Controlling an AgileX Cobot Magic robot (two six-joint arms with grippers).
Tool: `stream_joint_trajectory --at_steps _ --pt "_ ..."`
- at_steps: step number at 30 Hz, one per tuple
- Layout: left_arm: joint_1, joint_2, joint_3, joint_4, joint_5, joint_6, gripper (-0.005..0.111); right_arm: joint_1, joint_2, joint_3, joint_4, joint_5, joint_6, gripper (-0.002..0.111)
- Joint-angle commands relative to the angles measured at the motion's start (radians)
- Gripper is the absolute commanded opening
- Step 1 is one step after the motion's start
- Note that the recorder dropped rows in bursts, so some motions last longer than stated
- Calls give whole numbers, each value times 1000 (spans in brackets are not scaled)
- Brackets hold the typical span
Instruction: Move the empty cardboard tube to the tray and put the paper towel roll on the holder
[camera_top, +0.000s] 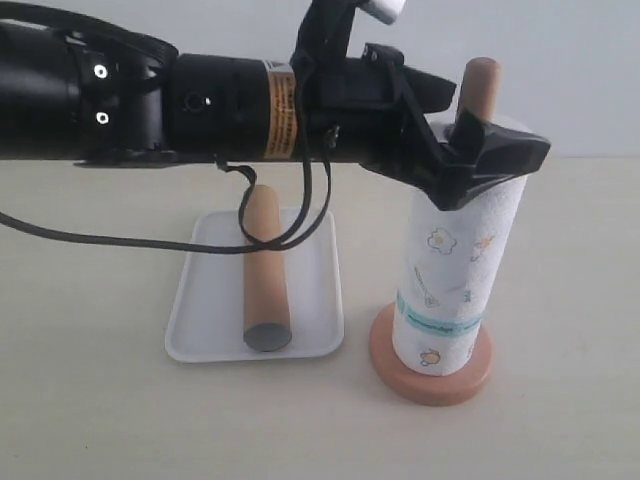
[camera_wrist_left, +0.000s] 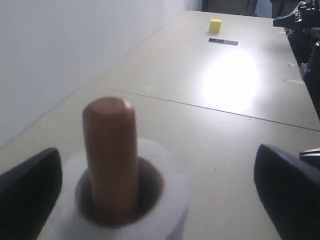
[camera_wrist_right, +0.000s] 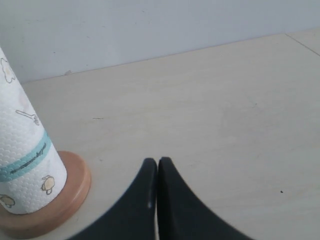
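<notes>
Sitting nearest the lens, the holder (camera_top: 440, 385) is standing on its round wooden base at the front right of the pale table (camera_top: 100, 420), with the paper towel roll (camera_top: 455, 270) threaded upright over its pole and resting down on the disc. The rounded tip of the pole is poking out above the roll's top, and the teal band is running around the roll near its lower end. Reaching across from the left side, the left gripper (camera_top: 490, 160) is hovering at the top of the roll with its dark fingers (camera_wrist_left: 287, 192) spread wide, one on each side of the paper; the wrist view is showing one finger just beside the roll and the other well apart from it, gripping nothing. Just left of the holder, the white tray (camera_top: 200, 320) is lying flat, and the empty cardboard tube (camera_top: 265, 270) is lying inside it lengthwise, its open end facing the camera near the front rim. A black cable (camera_top: 150, 240) is drooping from the arm above the tray's far edge. The right gripper (camera_wrist_right: 158, 180) is waiting low near the holder's base, its two fingertips pressed together and holding nothing. Far down the table, a small yellow block (camera_wrist_left: 215, 25) is sitting beside a dark strip (camera_wrist_left: 223, 41).
</notes>
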Motion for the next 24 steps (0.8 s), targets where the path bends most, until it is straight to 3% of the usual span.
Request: stream_joint_trajectory --at_steps 1,8,12,16,17,20,24 --pt "0 -71 2 49 49 -34 97 -3 -5 -1 -4 -5 0 0" --pt "0 -181 2 96 95 -140 97 -3 -5 -1 -4 -5 0 0" --pt "0 -241 2 282 95 -316 97 -3 -5 -1 -4 -5 0 0" --pt "0 -294 2 526 47 -621 94 -3 -5 -1 -4 -5 0 0" --pt "0 -304 2 530 22 -681 92 -3 -5 -1 -4 -5 0 0" --pt "0 -316 9 530 -124 -734 72 -3 -5 -1 -4 -5 0 0" --pt "0 -314 32 530 -318 -714 31 -3 -5 -1 -4 -5 0 0"
